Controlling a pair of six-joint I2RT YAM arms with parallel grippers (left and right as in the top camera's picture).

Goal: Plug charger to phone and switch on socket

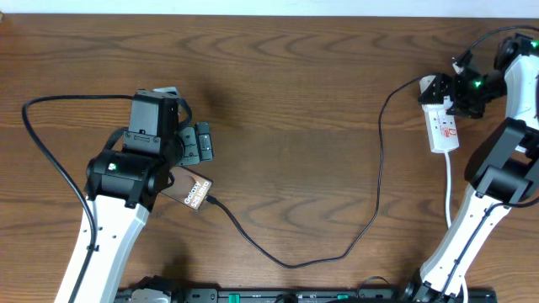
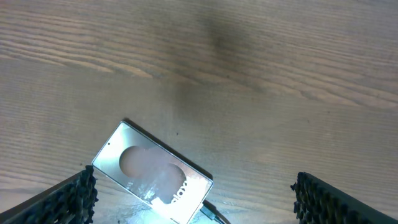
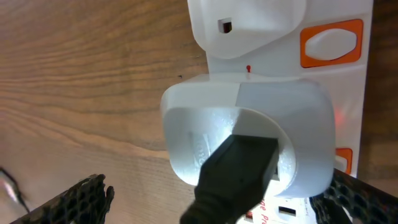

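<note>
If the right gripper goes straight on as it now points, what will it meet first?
Probably the white adapter plugged into the socket, centred ahead of the right gripper; depth is unclear.

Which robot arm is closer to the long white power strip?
Right. The right arm hangs with its jaws either side of the white adapter plugged into the white power strip; the left arm is far across the table, over the dark grey-brown phone.

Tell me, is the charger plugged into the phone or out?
Plugged in, it seems: the charger meets the phone at its lettered end in the overhead and left wrist views. How deep it sits: cannot tell.
</note>
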